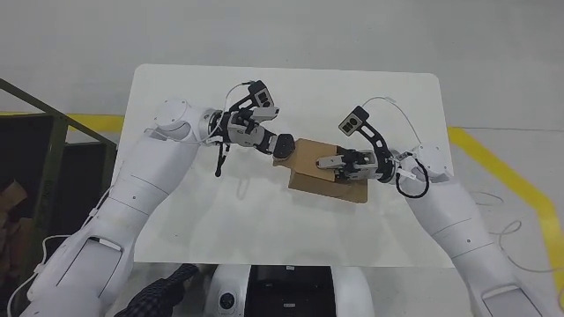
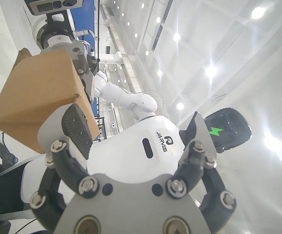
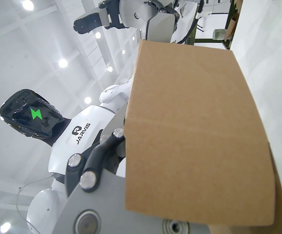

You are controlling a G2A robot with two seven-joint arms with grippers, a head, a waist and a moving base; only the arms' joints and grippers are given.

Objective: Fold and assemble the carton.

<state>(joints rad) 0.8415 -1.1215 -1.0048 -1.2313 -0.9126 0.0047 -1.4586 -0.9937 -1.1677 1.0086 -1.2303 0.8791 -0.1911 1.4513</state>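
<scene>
Left claw (image 2: 136,116) open wide beside carton (image 2: 38,91) corner.

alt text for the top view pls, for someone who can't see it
A brown cardboard carton is at the middle of a white table, between two robot grippers. The left gripper, open, meets one end of the carton, and the right gripper is on it from the opposite side.

white table (image 1: 308,88) | yellow floor line (image 1: 104,123) | green rack (image 1: 55,158) with cardboard scraps (image 1: 11,198)
</scene>
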